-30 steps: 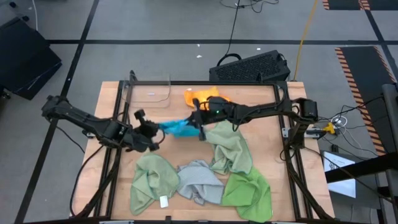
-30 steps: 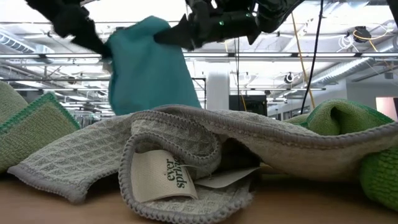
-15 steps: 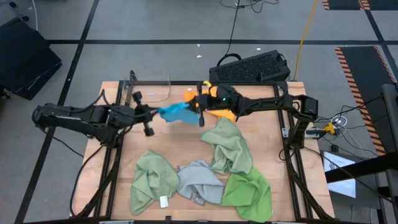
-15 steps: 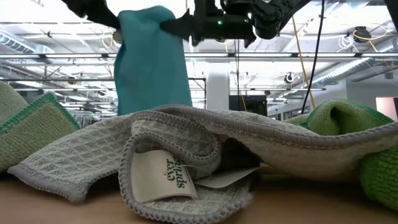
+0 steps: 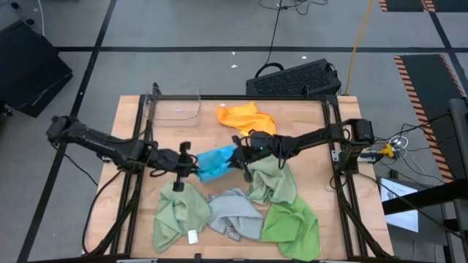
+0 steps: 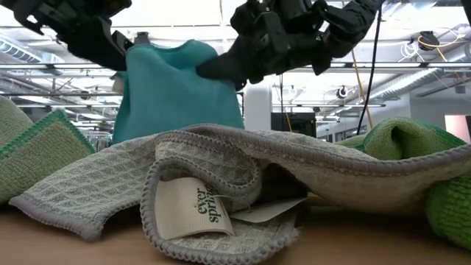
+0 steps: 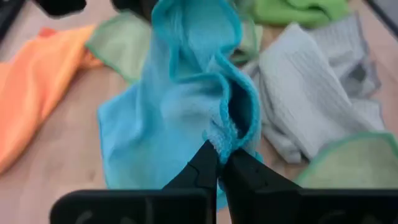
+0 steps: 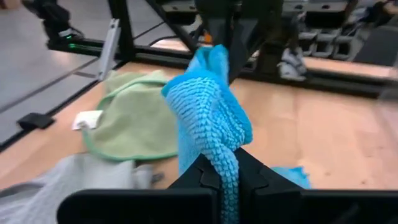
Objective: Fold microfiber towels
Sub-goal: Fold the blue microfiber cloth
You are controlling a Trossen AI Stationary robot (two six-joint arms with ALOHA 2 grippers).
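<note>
The bright blue towel (image 5: 216, 162) hangs stretched between the left gripper (image 5: 191, 165) and right gripper (image 5: 238, 156), each clamped on an edge, above the surface (image 5: 307, 131)

A large industrial lab hall: grey concrete floor (image 5: 183, 29) with taped lines, loose cables, exposed ceiling beams (image 6: 412, 70), and a black-framed wooden robot table (image 5: 307, 131).

Blue towel (image 5: 216, 162) pinched between left claw (image 5: 191, 165), right claw (image 5: 238, 156)
</note>
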